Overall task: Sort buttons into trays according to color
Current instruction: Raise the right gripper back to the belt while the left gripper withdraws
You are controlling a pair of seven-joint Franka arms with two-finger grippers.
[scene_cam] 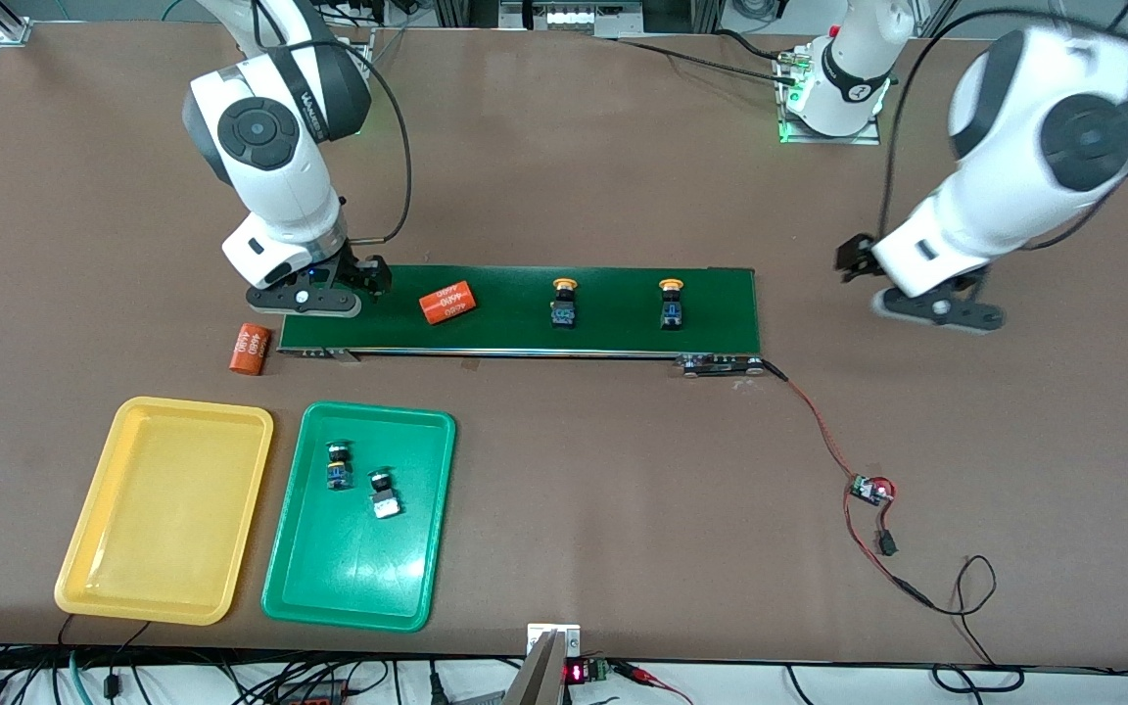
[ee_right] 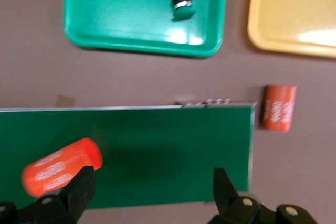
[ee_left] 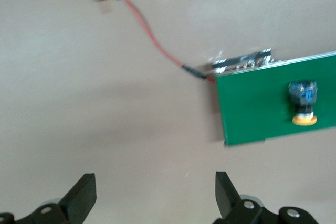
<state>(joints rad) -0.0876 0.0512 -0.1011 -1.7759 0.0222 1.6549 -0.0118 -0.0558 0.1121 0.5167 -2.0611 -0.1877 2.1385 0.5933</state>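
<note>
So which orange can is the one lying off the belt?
Find the long dark-green conveyor belt. Past its end at the right arm's side, an orange cylinder lies on the brown table. Its twin lies on the belt instead.

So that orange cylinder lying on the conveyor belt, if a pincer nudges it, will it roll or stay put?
The orange cylinder lies on its side on the dark-green conveyor belt, so a sideways nudge would probably set it rolling. It sits askew to the belt's edges, so it may well veer toward an edge. Its smooth round wall could slip between flat fingers; gripping across the middle seems safer.
</note>
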